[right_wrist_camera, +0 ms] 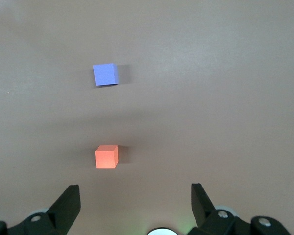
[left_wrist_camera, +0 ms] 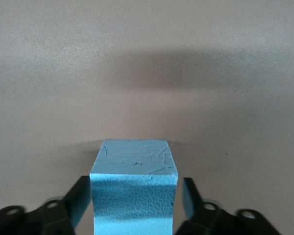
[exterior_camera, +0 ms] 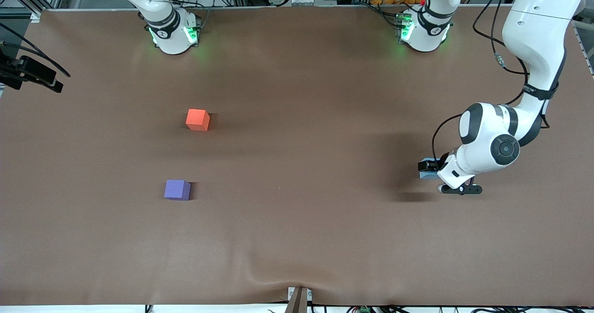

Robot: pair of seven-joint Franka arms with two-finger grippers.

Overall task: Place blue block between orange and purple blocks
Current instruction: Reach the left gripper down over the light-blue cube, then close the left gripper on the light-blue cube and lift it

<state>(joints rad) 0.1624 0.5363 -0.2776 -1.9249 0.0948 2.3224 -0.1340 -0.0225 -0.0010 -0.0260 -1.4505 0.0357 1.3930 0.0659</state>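
The left gripper (exterior_camera: 429, 171) is sitting low at the table (exterior_camera: 297, 238), toward the left arm's end, with the blue block (left_wrist_camera: 134, 188) standing between its two fingers (left_wrist_camera: 78, 203). In the left wrist view the cube is resting on the brown surface, its top face and one textured side showing, and the dark fingers are flanking it on both sides still nearly fully open. A thin sliver of light is showing between each finger and the cube's side, so the pads are not yet pressing on it, only standing just beside it. In the front view only a small edge of the blue block (exterior_camera: 426, 175) is peeking out from under the arm's wrist.

The right gripper (right_wrist_camera: 135, 203) is hanging high over the table above the right arm's end, fingers spread wide and holding nothing; that arm is waiting.

The orange block (exterior_camera: 197, 120) is lying toward the right arm's end, farther from the front camera than the purple block (exterior_camera: 177, 190), the two cubes well apart with bare table between them. Both are lying well apart from the blue block.
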